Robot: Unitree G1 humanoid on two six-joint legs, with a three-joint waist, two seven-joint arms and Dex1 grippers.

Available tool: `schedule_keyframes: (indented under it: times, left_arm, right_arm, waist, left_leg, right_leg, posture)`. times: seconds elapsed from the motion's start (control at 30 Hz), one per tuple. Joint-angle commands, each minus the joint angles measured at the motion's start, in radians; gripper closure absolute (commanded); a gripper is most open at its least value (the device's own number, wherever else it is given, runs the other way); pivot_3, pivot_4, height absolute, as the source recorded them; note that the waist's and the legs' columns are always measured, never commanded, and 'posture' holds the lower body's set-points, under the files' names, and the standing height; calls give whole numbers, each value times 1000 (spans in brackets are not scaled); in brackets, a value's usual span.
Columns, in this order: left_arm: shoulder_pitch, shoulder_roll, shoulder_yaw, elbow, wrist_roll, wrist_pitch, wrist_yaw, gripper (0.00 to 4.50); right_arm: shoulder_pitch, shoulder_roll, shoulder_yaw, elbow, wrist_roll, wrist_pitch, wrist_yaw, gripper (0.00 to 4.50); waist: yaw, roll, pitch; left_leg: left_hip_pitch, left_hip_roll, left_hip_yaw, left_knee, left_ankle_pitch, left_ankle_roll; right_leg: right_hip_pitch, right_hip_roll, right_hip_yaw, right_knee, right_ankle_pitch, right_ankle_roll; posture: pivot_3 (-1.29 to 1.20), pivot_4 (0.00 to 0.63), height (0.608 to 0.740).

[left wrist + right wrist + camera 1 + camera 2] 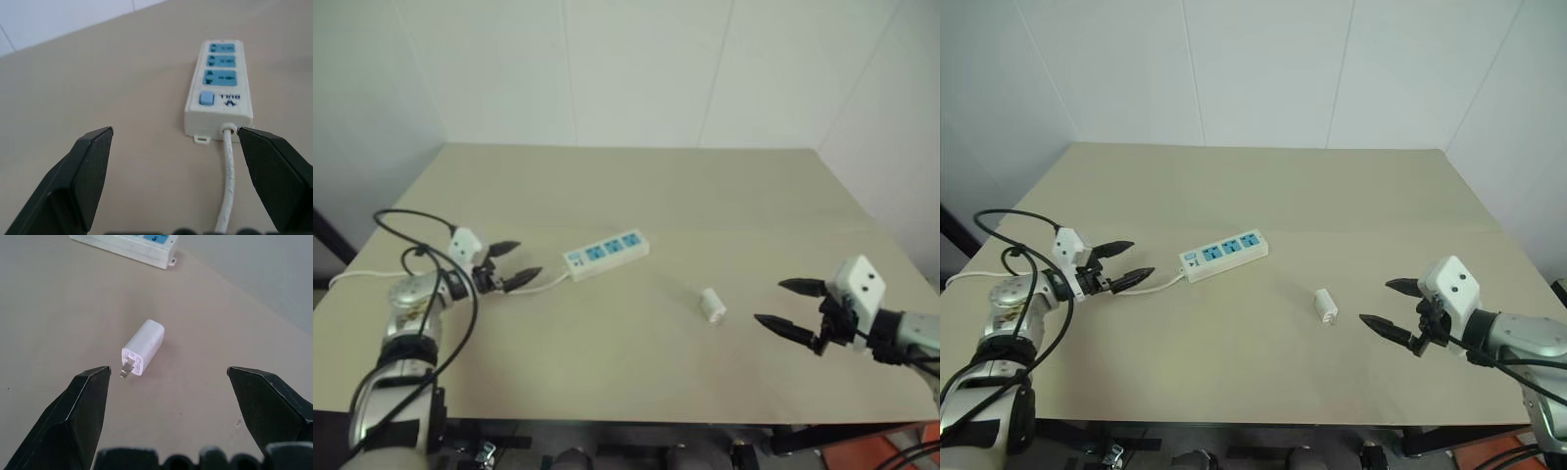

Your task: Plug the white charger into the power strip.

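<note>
Two grippers are held above a beige table (636,186), one at each side, and nothing is gripped by either. The left gripper (513,264) is seen at the left of the table, pointed rightward toward the power strip (606,254); its two black fingers (73,181) are spread wide, with bare tabletop between them. In the left wrist view the strip's near end, with its small blue switch (207,98) and the entry of its thin white cord (226,181), is seen just beyond the fingertips, apart from them, and the cord is seen running close beside one finger.

The power strip is laid flat near the middle of the table, a little left of centre, angled so that its right end lies farther away. Three blue socket panels (220,62) are lined along its top, and none is occupied. The cord is led off from its left end toward the left edge of the table.

The white charger (712,305) is laid on its side on the tabletop, right of the strip and nearer than it, well apart from the strip. Its metal prongs (127,368) are pointed toward the right gripper (789,305). That gripper is held at the right, pointed leftward at the charger, its fingers (73,416) spread wide and clear of the charger.
</note>
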Motion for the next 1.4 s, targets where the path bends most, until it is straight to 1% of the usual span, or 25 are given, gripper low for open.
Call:
schedule_keyframes:
  times: [0.03, 0.13, 0.4, 0.5, 0.6, 0.63, 0.73, 0.77, 0.9, 0.93, 1.03, 1.13, 1.2, 1.23, 1.3, 1.4]
  left_arm:
    - [-56, -14, -35, 96, 57, -35, -29, 51]
    - [-81, -35, -63, 137, 100, -56, -38, 51]
    - [-119, -100, -92, 191, 173, -80, 51, 51]
    - [-127, -120, -99, 200, 187, -74, 39, 598]
    - [-131, -136, -95, 204, 193, -72, 47, 1483]
    - [-131, -140, -95, 204, 195, -72, 48, 1882]
    - [-129, -150, -87, 205, 192, -62, 44, 2796]
    - [-127, -154, -82, 205, 189, -58, 48, 3182]
    - [-114, -161, -73, 199, 189, -60, 71, 4414]
    - [-109, -162, -73, 196, 193, -61, 87, 4482]
    - [-97, -163, -69, 177, 186, -59, 99, 4482]
    - [-39, -165, -49, 77, 134, -51, 42, 4482]
    - [25, -168, -51, -25, 111, -41, 25, 4482]
    - [77, -168, -57, -108, 102, -17, 32, 4482]
    - [194, -171, -66, -297, 80, 57, 60, 4482]
    - [341, -172, -80, -549, 59, 181, 115, 4482]
  right_arm:
    - [13, 9, -52, -121, 53, 45, -44, 0]
    - [7, 12, -54, -194, 96, 94, -77, 0]
    - [5, 29, -11, -324, 147, 173, -168, 0]
    - [5, 32, 10, -334, 147, 189, -191, 0]
    - [4, 28, 19, -336, 147, 195, -204, 0]
    - [2, 27, 21, -336, 146, 196, -208, 0]
    - [-7, 27, 31, -336, 146, 200, -221, 0]
    - [-11, 27, 35, -336, 144, 202, -225, 0]
    - [-16, 29, 44, -334, 144, 204, -236, 0]
    - [-16, 30, 48, -333, 143, 203, -238, 0]
    - [-12, 32, 55, -332, 139, 197, -241, 0]
    - [1, 36, 56, -331, 130, 190, -242, 0]
    - [4, 40, 57, -329, 127, 187, -244, 0]
    - [7, 43, 60, -326, 122, 182, -244, 0]
    - [6, 50, 69, -319, 112, 175, -244, 0]
    - [-3, 59, 82, -306, 99, 167, -242, 0]
  waist:
    - [-1, 0, 0]
    - [-1, 0, 0]
    - [3, 0, 0]
    - [3, -1, 0]
    - [4, -1, 0]
    - [4, -1, 0]
    - [4, -1, 0]
    - [4, -1, 0]
    - [5, -1, 0]
    - [5, -1, 0]
    - [5, -1, -1]
    - [4, 0, -1]
    - [2, 0, -1]
    - [0, 0, -1]
    - [-2, 0, -1]
    - [-2, 1, -2]
  left_leg:
    - [0, 0, 0, 0, 0, 0]
    - [0, 0, 0, 3, 0, 0]
    - [0, 0, -1, 5, 0, 0]
    - [0, 0, -1, 5, 0, 0]
    - [0, 0, -1, 6, 0, 0]
    - [0, 0, -1, 7, 0, 0]
    - [1, 0, -1, 8, 0, 0]
    - [1, 0, -1, 8, 0, 0]
    - [0, 0, -1, 10, 0, 0]
    - [0, 0, -1, 10, 0, 0]
    - [1, 0, -1, 10, 0, 0]
    - [1, 0, -1, 11, 0, 0]
    - [1, 0, -1, 11, 0, 0]
    - [1, 0, -1, 11, 0, 0]
    - [1, 0, -1, 11, 0, 1]
    - [1, 0, -1, 11, -1, 1]
  right_leg:
    - [0, 0, 0, 1, 0, 0]
    - [0, 0, 0, 3, 0, 0]
    - [0, 0, 0, 6, -1, 1]
    - [0, 0, 0, 7, -1, 1]
    - [1, 0, 0, 7, -1, 1]
    - [1, 0, 0, 8, -1, 2]
    - [1, 0, 0, 9, -4, 7]
    - [1, 0, 0, 9, -4, 7]
    - [1, 0, 0, 10, -5, 8]
    - [1, 0, 0, 10, -5, 8]
    - [2, 0, 0, 10, -5, 8]
    - [2, 0, 0, 11, -5, 8]
    - [1, 0, 0, 11, -5, 8]
    - [1, 0, 0, 11, -5, 7]
    - [1, 0, 1, 11, -2, 3]
    - [2, 0, 1, 11, -1, 1]
  posture:
    - [0, 150, 740]
    - [0, 150, 740]
    - [0, 150, 740]
    - [0, 150, 740]
    - [0, 150, 740]
    - [0, 150, 740]
    - [0, 150, 740]
    - [0, 150, 740]
    - [0, 150, 740]
    - [0, 150, 740]
    - [0, 150, 740]
    - [0, 150, 740]
    - [0, 150, 740]
    - [0, 150, 740]
    - [0, 150, 740]
    - [0, 150, 740]
